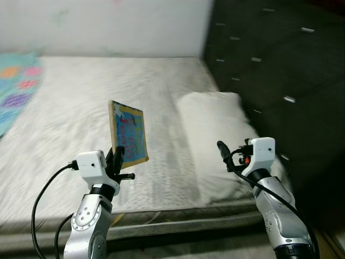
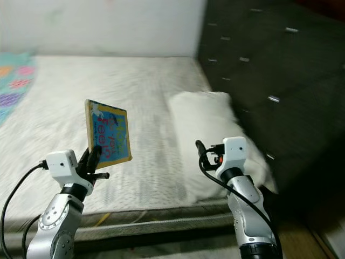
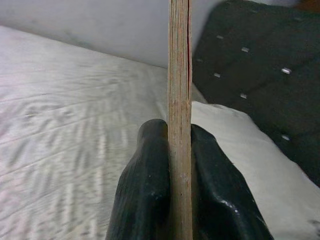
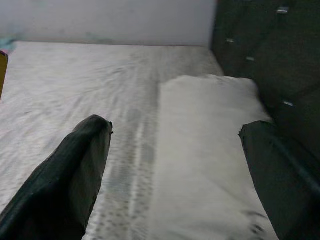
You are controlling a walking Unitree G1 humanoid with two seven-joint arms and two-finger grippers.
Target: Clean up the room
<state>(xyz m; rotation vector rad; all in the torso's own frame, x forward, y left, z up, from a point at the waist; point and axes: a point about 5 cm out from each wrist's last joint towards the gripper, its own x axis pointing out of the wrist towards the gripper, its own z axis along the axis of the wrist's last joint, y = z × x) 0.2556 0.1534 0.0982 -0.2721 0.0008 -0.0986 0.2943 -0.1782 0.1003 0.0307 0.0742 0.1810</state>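
Note:
A thin children's book (image 1: 129, 134) with a blue and yellow cover stands upright in the air above the near part of the bed. My left gripper (image 1: 116, 160) is shut on its lower edge. In the left wrist view the book's page edge (image 3: 179, 100) runs up between the two black fingers (image 3: 142, 190). My right gripper (image 1: 230, 155) hovers open above the near edge of the bed, beside the white pillow (image 1: 213, 132), with nothing between its fingers (image 4: 70, 180).
A white mattress (image 1: 81, 108) fills the scene, with a colourful patterned blanket (image 1: 16, 86) at its far left. A dark tufted headboard (image 1: 280, 70) rises on the right. A white wall (image 1: 108, 27) stands behind the bed.

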